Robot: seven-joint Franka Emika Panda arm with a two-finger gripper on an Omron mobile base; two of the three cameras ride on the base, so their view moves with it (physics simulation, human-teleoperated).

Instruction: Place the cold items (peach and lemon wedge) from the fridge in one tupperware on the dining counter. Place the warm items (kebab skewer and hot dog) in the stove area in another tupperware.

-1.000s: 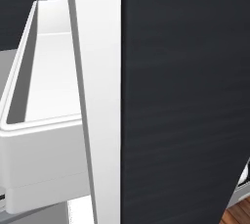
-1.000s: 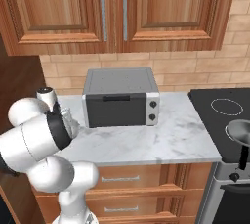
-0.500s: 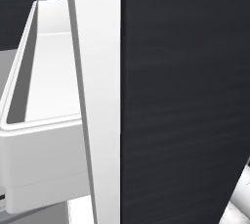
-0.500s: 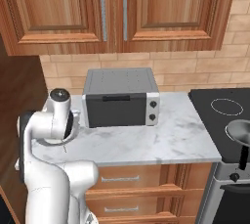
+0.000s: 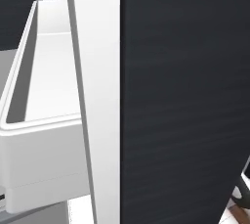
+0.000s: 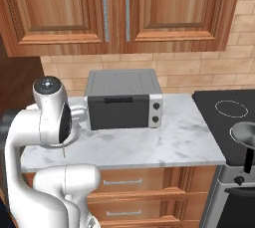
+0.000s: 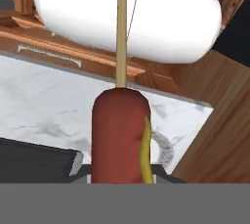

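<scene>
One warm item, the reddish-brown kebab skewer (image 7: pixel 120 140) with its thin wooden stick pointing away and a yellow strip down its side, sits right in front of the hand, whose jaws are closed and seem to pinch its near end, above the white marble worktop (image 6: pixel 164 145). Gripped only at that end, it could swing or slip loose in a wide arm sweep. Nearby stand the grey toaster oven (image 6: pixel 123 99), the black stovetop (image 6: pixel 226 117) and the dark fridge door (image 5: pixel 180 96).
</scene>
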